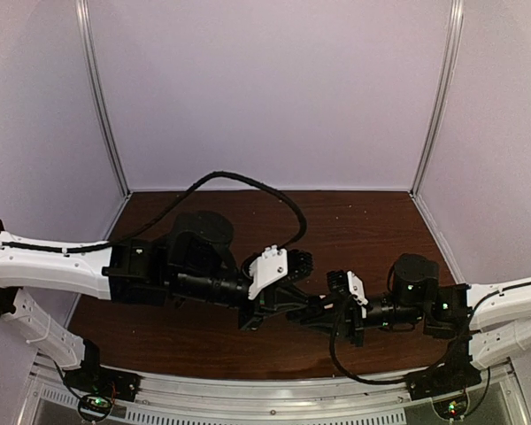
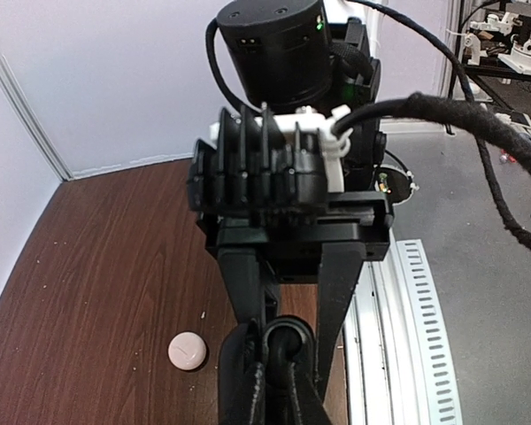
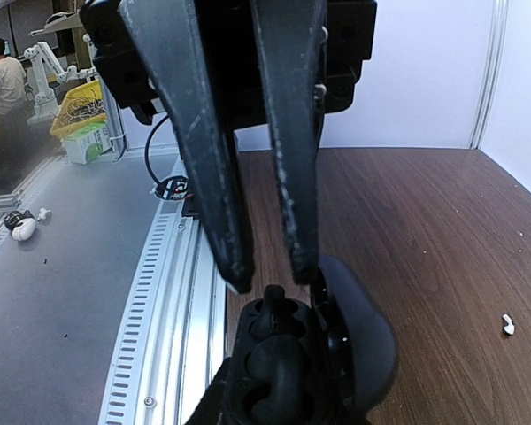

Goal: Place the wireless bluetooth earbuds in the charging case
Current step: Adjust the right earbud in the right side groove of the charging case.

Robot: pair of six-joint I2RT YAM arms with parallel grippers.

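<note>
Pale lilac walls (image 1: 274,88) are closing the cell in on three sides, with aluminium posts (image 1: 102,97) standing at the back corners, at 11 and 1 o'clock in the top view. A dark brown wooden table (image 1: 363,221) is filling the floor of it, dotted with pale specks, and a perforated rail (image 1: 274,403) is running along its near edge at 6 o'clock. Beyond that rail, the right wrist view is showing a grey floor (image 3: 62,292) and a yellow bin (image 3: 81,99) at 10 o'clock.

The left arm (image 1: 62,266) is reaching in from 9 o'clock and the right arm (image 1: 504,305) from 3 o'clock, meeting nose to nose just short of the rail. The right gripper (image 2: 283,363) is clamping its fingers on either side of a black charging case (image 3: 363,341), whose rounded lid is looking open. The left gripper (image 3: 270,276) is tilted well over towards the horizontal just above that case, jaws narrow with a slim gap showing; whether anything is pinched there I cannot tell.

A white round case (image 2: 188,351) is lying shut on the wood at 7 o'clock in the left wrist view, apart from the grippers. One white earbud (image 3: 508,324) is lying loose on the table at 4 o'clock in the right wrist view, outside both cases
</note>
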